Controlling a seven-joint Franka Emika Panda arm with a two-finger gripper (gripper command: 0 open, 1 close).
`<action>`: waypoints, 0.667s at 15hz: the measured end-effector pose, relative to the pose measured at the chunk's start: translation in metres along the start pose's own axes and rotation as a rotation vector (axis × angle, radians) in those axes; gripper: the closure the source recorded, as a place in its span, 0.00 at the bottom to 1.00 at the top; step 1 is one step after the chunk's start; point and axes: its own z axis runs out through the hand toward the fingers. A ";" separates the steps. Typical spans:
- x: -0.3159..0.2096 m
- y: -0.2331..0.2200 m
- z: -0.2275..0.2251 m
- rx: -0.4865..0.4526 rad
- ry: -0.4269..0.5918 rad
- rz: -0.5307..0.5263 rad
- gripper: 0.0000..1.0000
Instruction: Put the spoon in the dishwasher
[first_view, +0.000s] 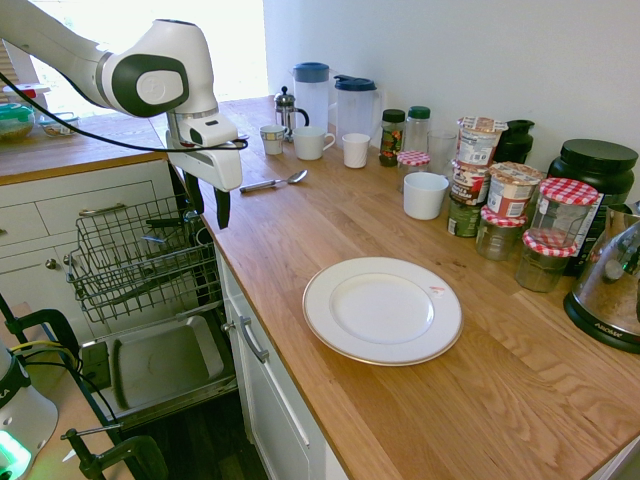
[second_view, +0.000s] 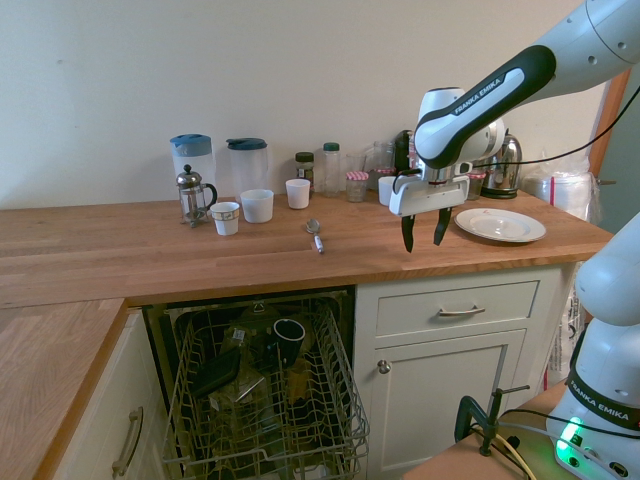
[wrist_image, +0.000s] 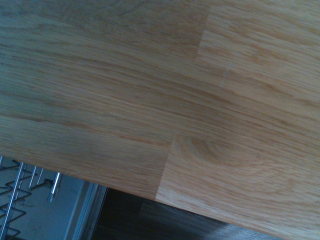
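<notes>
The gripper (second_view: 423, 238), jaws apart and empty, is seen pointing down over the counter's front edge. The spoon (second_view: 314, 235) lies well beyond it, flat on the wood, with the dishwasher (second_view: 262, 400) rack pulled out below. A thin, shiny handle could be missed or knocked aside on approach.

The wooden bench (first_view: 420, 400) carries a white plate (first_view: 382, 309), the spoon (first_view: 275, 182) (lying flat), mugs (first_view: 312, 142) and jars (first_view: 500, 215).
</notes>
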 end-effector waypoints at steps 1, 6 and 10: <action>0.000 0.000 0.001 -0.001 -0.001 0.000 0.00; 0.006 -0.012 -0.012 0.034 0.017 0.052 0.00; 0.015 -0.066 -0.030 0.085 0.016 0.147 0.00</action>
